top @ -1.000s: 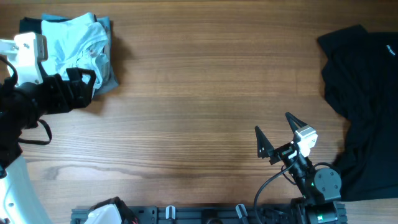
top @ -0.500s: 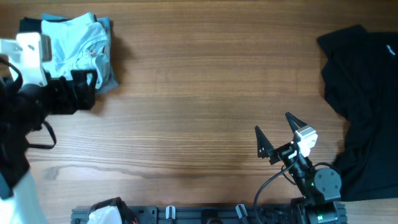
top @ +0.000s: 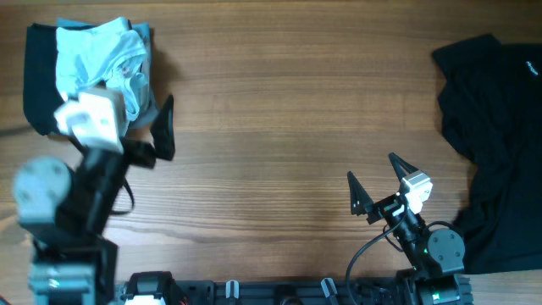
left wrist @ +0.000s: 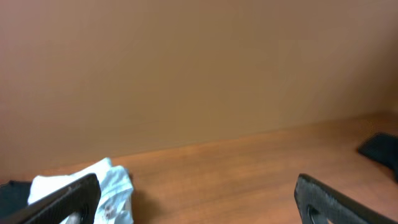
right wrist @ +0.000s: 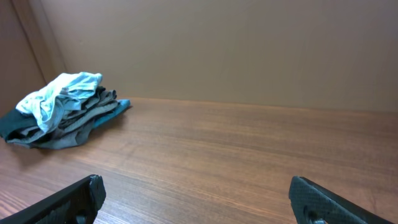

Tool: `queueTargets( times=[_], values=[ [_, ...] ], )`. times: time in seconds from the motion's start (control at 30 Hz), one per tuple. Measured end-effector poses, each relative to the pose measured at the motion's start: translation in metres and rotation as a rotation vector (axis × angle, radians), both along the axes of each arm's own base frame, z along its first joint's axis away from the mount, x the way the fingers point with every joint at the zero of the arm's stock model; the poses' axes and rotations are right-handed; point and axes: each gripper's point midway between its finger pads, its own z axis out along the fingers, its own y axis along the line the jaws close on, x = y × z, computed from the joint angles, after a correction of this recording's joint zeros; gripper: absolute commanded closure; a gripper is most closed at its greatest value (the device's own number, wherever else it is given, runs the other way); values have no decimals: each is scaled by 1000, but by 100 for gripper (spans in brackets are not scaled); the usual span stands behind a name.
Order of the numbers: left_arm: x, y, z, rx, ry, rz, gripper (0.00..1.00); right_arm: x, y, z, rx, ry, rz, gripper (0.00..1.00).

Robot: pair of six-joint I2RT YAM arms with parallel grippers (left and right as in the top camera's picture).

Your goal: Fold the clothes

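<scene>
Overhead, the left arm (top: 80, 191) has swung slightly inward from the counter's left edge. The left tool (left wrist: 198, 186), which a moment ago sat at the near side of the pile (top: 93, 72), now hangs just beside that pile with jaws spread wide and nothing between them. The pile itself has not shifted: it sits in the far-left corner, a pale-blue T-shirt (top: 102, 47) lying rumpled and soft on top of darker, flatter layers. I judge this a release and retreat, with that garment left loosely heaped rather than neatly folded. The counter (top: 279, 110) is smooth brown wood with long grain. Near the front edge the right tool (top: 373, 174) has stayed put, jaws wide and empty. The black T-shirt (top: 495, 144) sprawls matte and creased over the right edge, apparently unfolded.
</scene>
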Motion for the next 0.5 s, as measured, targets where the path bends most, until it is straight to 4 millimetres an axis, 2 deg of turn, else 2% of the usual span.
queueTargets(
  times=[0.33, 0.5],
  values=[
    [-39, 6, -95, -77, -110, 33, 0, 0, 0, 0, 3, 2, 0, 0],
    [-47, 6, -129, -128, -143, 31, 0, 0, 0, 0, 3, 2, 0, 0]
  ],
)
